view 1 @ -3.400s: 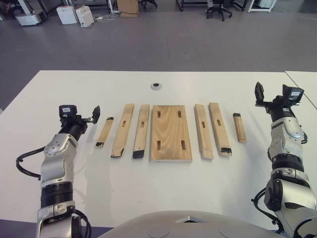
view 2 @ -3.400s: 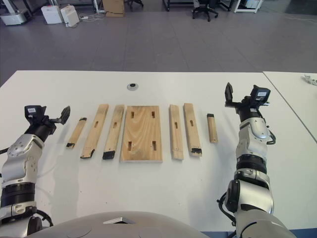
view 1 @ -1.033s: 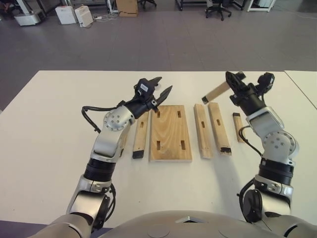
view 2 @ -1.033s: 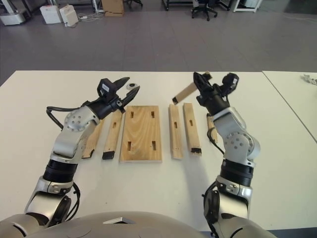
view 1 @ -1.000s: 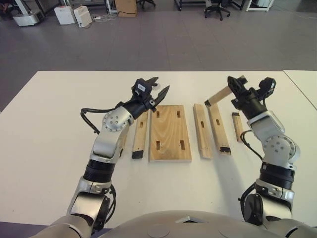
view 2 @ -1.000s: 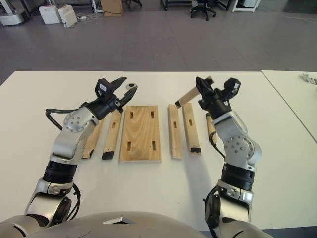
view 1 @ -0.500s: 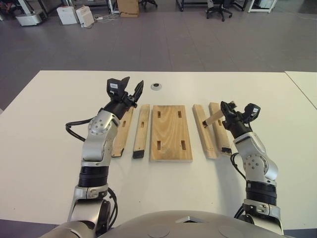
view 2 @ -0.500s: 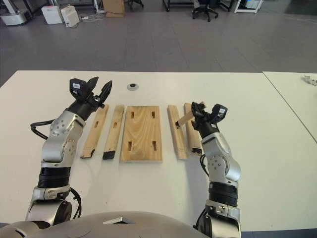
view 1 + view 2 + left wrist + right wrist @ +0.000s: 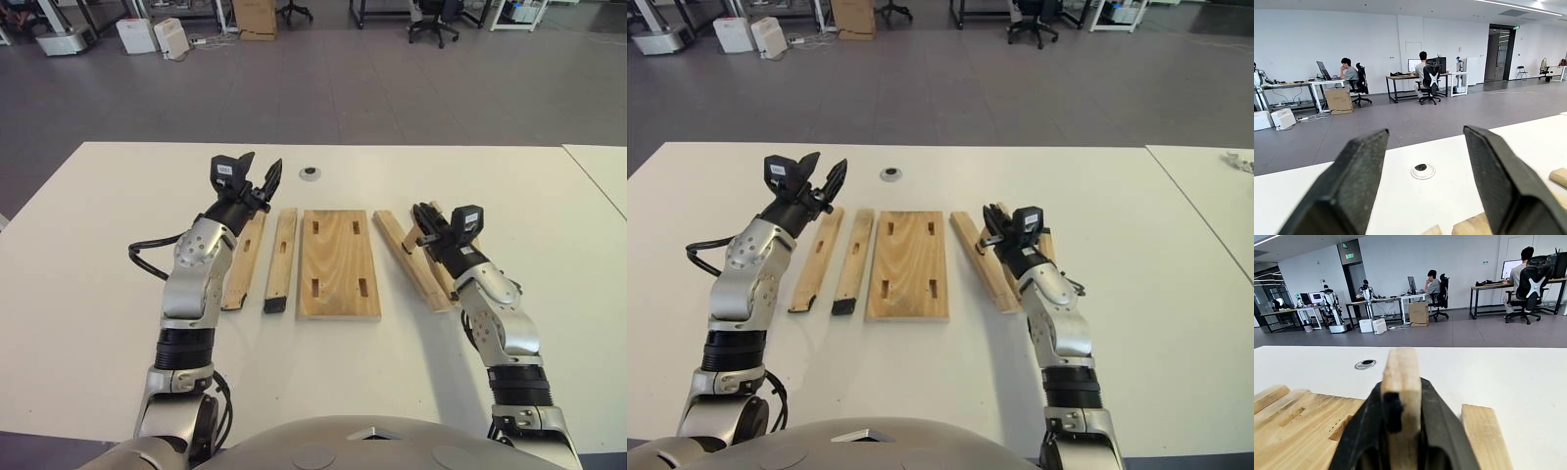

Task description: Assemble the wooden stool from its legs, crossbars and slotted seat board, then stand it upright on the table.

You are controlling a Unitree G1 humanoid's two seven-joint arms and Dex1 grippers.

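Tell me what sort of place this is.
Probably an open-plan robotics lab or office: desks with monitors and swivel chairs stand along the far wall, and wooden stool parts lie on a large white table.

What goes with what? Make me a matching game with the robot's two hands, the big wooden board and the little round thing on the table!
Things:
1. left hand
2. right hand
3. seat board
4. round cap

States and places:
A. lying flat in the middle of the table
B. shut on a small wooden bar
C. open, holding nothing
D. on the far side of the table, past the board

Pairs: 1-C, 2-B, 3-A, 4-D
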